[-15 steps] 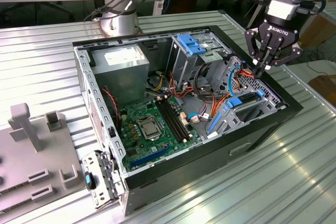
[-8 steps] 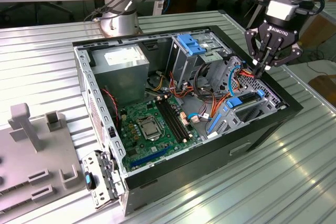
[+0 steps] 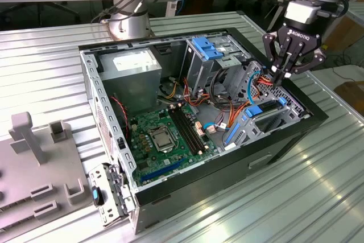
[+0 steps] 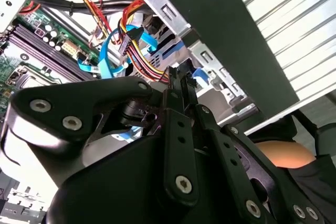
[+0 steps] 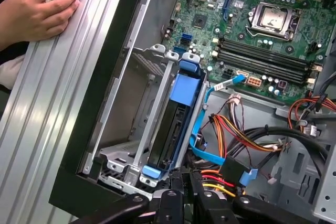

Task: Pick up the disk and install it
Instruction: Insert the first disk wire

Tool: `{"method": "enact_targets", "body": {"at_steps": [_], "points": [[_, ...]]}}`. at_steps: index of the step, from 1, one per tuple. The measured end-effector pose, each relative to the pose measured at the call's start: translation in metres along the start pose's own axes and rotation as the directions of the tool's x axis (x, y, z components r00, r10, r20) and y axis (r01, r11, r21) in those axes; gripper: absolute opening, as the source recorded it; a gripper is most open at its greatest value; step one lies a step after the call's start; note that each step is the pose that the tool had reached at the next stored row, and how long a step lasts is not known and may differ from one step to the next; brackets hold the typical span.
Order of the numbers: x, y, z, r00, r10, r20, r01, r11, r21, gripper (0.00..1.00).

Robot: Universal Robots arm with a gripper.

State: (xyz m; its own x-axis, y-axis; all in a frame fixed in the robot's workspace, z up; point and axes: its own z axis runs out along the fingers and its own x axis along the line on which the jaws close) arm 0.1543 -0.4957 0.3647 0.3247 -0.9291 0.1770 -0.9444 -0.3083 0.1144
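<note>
Looking across the open black computer case (image 3: 239, 170) on the ribbed bench (image 3: 51, 55), I see the gripper (image 3: 282, 75) at the exterior view's right. Its fingers (image 4: 177, 90) are pressed together, empty, over the grey metal drive cage (image 5: 137, 103) holding the dark, blue-railed disk (image 5: 173, 124). Seating it probably needs a straight push along the rails.

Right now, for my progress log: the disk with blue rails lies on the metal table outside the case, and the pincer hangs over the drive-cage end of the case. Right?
Not quite. The disk is not on the table: the first wrist view shows it sitting in the grey drive cage inside the case. The pincer does hang over that end of the case.
</note>
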Motion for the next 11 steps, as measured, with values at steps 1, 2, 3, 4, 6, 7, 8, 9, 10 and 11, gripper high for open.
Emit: {"method": "enact_targets", "body": {"at_steps": [1,2,3,4,6,7,8,9,10,11], "points": [[-0.0004,0.0015,0.0001,1.0,0.0,-0.0003,0.0,1.0,0.0009,0.17],[-0.0002,0.0028,0.0003,1.0,0.0,-0.0005,0.0,1.0,0.0017,0.17],[0.0003,0.0039,0.0005,1.0,0.001,-0.0007,-0.001,1.0,0.0023,0.17],[0.0008,0.0051,0.0008,1.0,0.001,-0.0009,-0.001,1.0,0.003,0.17],[0.0021,0.0064,0.0026,1.0,0.009,-0.0017,-0.009,0.9999,0.0066,0.17],[0.002,0.0065,0.0031,0.9996,0.03,0.0001,-0.03,0.9996,0.0034,0.17],[0.0019,0.0064,0.0037,0.999,0.045,0.0019,-0.045,0.999,0.0009,0.17],[0.0019,0.0063,0.004,0.9983,0.057,0.0031,-0.057,0.9983,-0.0013,0.17],[0.0018,0.0063,0.0043,0.9978,0.066,0.004,-0.066,0.9978,-0.0029,0.17],[0.0018,0.0062,0.0045,0.9973,0.073,0.0048,-0.073,0.9973,-0.0042,0.17]]}}
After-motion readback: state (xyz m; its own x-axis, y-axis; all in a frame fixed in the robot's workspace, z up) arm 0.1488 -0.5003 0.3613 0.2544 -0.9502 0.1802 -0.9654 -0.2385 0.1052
